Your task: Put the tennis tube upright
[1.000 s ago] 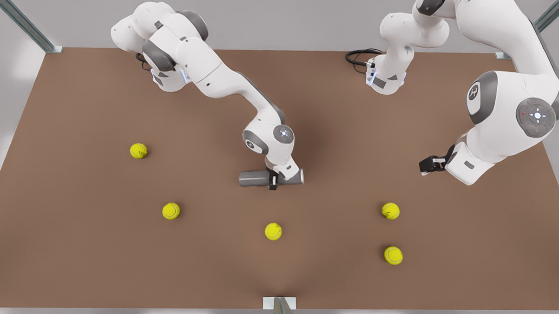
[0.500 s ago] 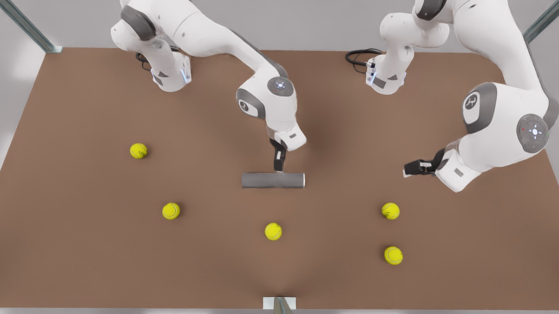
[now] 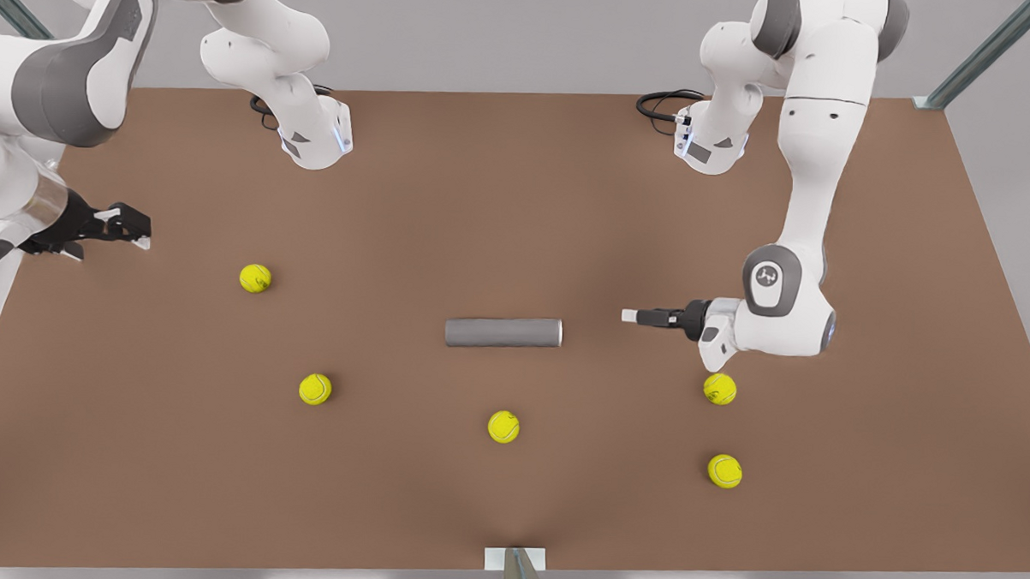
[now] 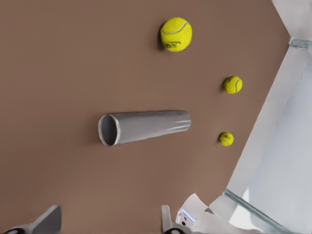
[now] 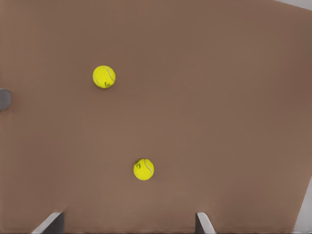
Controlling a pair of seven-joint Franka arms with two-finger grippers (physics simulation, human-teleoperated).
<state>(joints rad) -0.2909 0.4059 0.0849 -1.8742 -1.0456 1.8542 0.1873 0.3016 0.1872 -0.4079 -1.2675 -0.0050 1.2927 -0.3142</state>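
though near the tennis tube (image 3: 502, 332), left hand (image 3: 630, 315) horizontal, right hand (image 3: 143, 230) afar

Two white Franka arms with grey joint caps

Rounded glossy white shells carry dark grey bands and a logo disc; black cables coil beside both bases, and the black grippers end in pale fingertips.
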